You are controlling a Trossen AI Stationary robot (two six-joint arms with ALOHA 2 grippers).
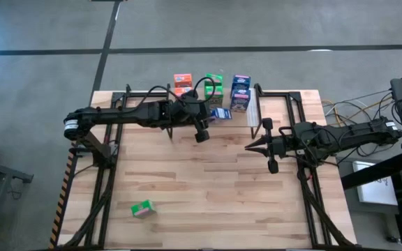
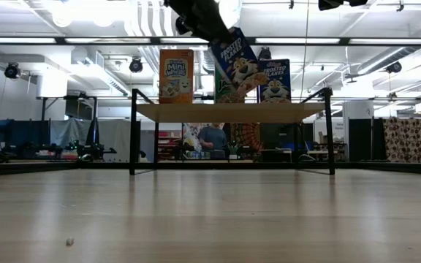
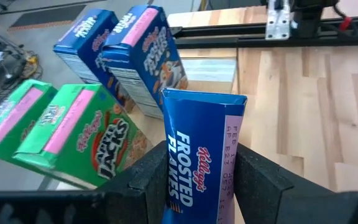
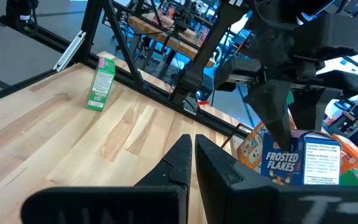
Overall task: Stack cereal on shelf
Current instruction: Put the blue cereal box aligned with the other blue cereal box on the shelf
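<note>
Nearest the front edge of the light wooden tabletop [image 1: 208, 195], a small green cardboard cereal box [image 1: 142, 208] is seen lying by itself, well apart from everything else. Mid-table on the right side, the right gripper [image 1: 249, 146] is parked w/ its fingers pressed fully together, nothing in it. Further back, the left gripper [image 1: 209, 114] is held up near the low wooden-plank shelf w/ black metal legs [image 2: 232, 112], fingers about half apart and clamped on a blue Frosted Flakes mini box [image 3: 197, 155], which is tilted and seen up above the plank in the low view. On the shelf itself an orange Mini Wheats box [image 2: 176, 75] is stood upright, plus green Apple Jacks boxes [image 3: 73, 134] and more blue Frosted Flakes boxes [image 3: 120, 53] at the far end. Exact count per stack can't be told.
</note>
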